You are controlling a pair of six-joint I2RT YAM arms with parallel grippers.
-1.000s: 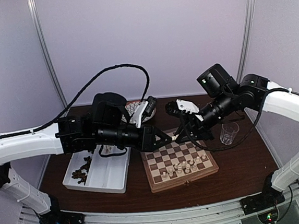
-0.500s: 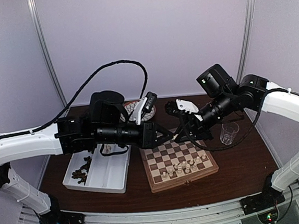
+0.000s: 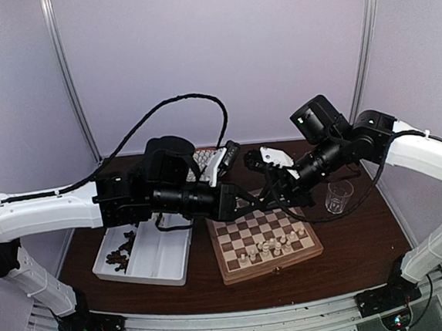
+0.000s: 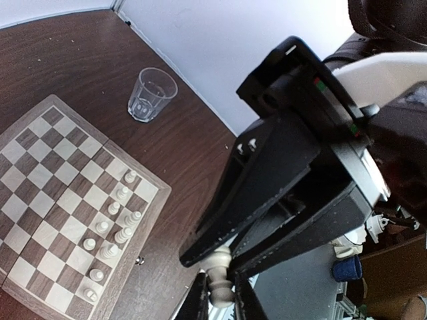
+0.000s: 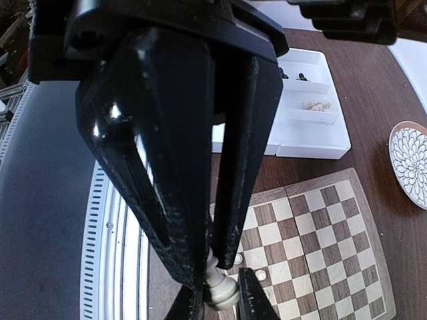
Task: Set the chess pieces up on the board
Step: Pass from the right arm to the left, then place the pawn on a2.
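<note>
I see the dark brown table point(image 3: 360, 255) first, and both arms reach in over it from the 2 sides. The board point(image 3: 242, 232) lies near the middle of the table. A loose group of cream-white pieces point(image 3: 271, 246) stands on its near right part. Just left of the board lies the white tray point(image 3: 165, 257), with dark brown pieces point(image 3: 120, 256) in its left compartment. A round patterned plate point(image 5: 410, 160) lies farther back. A clear glass point(image 3: 338, 196) stands right of the board, apart from it.

The left gripper point(image 4: 220, 301) and the right gripper point(image 5: 210, 273) meet tip to tip in the air. In the top view this is over the far edge of the board. Between them is 1 lone cream piece point(image 4: 219, 277). The left pincer is closed narrow on its head, and the right pincer is closed narrow on its base.
</note>
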